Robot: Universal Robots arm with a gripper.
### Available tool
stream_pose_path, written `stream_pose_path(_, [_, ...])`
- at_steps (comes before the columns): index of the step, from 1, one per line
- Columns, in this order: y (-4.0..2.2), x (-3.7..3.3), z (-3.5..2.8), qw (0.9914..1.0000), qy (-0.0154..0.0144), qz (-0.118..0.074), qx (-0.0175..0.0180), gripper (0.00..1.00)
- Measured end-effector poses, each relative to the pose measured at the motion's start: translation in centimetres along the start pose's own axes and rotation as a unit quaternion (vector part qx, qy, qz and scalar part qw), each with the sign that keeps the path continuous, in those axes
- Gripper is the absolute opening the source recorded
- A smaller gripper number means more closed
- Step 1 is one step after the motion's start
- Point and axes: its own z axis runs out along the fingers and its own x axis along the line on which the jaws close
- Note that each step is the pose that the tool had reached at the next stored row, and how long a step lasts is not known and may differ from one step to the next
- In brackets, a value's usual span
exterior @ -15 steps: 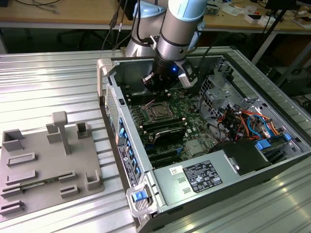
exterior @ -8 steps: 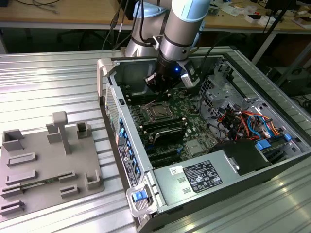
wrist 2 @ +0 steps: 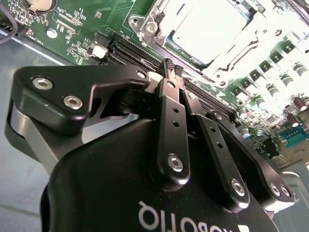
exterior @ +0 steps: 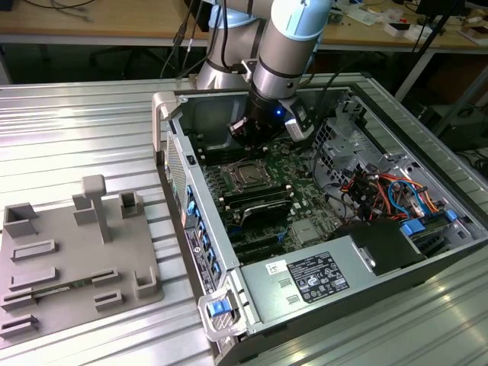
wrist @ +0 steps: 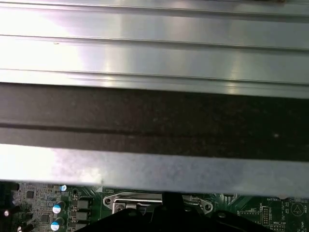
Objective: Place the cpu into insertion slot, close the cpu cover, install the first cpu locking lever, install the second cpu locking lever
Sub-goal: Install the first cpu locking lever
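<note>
The cpu lies flat in the insertion slot on the green board, its silvery top bright in the second wrist view. The cpu cover lies down around it as a metal frame. How the locking levers stand I cannot tell. My gripper hangs just above the board beside the socket's edge, fingers shut together with nothing between them. In the exterior view the gripper sits inside the open computer case, over the socket's far side. A part of the cover frame shows in the first wrist view.
Long black memory slots run beside the socket. A power supply and bundled cables fill the case on the exterior view's right. The case wall stands close by. A grey fixture plate lies on the ribbed table at the exterior view's left.
</note>
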Motion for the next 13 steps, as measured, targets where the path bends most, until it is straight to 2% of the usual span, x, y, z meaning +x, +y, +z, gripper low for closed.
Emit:
stream_pose_path(7, [-0.06,-0.37,0.66,1.0,0.0008,0.0,-0.0001,0.11])
stream_pose_path(13, [-0.05,-0.42,0.88,1.0,0.0018,-0.002,-0.0001,0.11])
